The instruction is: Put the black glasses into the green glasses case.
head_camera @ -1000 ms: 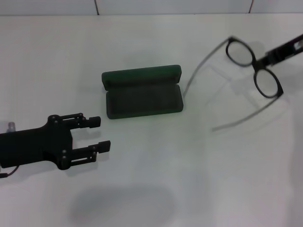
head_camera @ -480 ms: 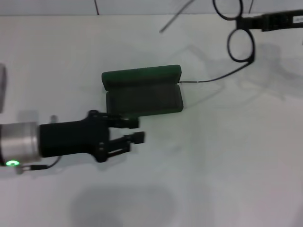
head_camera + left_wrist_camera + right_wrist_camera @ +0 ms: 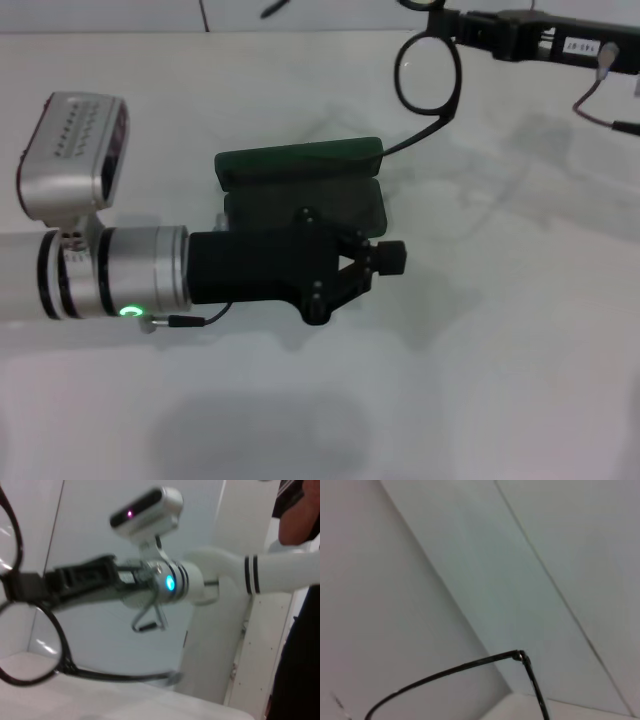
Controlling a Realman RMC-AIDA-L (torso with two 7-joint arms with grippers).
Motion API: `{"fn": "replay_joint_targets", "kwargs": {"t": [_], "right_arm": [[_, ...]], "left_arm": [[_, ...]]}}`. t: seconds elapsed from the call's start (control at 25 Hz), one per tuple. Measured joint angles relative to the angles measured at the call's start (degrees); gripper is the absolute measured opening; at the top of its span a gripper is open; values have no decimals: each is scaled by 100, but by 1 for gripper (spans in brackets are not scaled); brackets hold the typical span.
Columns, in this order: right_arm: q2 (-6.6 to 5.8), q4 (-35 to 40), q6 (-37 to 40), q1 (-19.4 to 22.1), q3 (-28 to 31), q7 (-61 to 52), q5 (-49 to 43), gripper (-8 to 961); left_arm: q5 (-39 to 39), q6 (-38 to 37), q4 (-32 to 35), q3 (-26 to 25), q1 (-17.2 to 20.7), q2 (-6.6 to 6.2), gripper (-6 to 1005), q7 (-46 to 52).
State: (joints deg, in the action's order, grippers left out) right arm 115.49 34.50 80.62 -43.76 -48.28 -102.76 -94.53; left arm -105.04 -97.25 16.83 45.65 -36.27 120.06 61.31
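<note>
Both grippers work: the right gripper (image 3: 450, 22) carries the black glasses (image 3: 428, 75), clamped on the frame; the left gripper (image 3: 385, 258), fingers probably together, covers the open green case (image 3: 300, 160). Next, lowering the glasses inside.

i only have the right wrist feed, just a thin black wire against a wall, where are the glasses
Observer: The black glasses hang in the air, pinched at the bridge by the right gripper, beyond the case.
Operator: is the case open
Observer: Yes, the green glasses case lies open on the table, lid standing at the far side.
Operator: where's the left arm
Observer: The left gripper is over the case's tray, covering much of it.
</note>
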Motion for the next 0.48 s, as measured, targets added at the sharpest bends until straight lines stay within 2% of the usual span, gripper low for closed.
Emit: {"fn": "replay_joint_targets", "kwargs": {"t": [0.2,0.48], "right_arm": [[22,-406,251,-16,-14,279,164,62],[49,-731,288,-60,-230,453,185,62]], "left_arm": [[89,222,-94,3,-101,14,-2,-9],[261,304,-139,0,-100,17,-2,-11]]}}
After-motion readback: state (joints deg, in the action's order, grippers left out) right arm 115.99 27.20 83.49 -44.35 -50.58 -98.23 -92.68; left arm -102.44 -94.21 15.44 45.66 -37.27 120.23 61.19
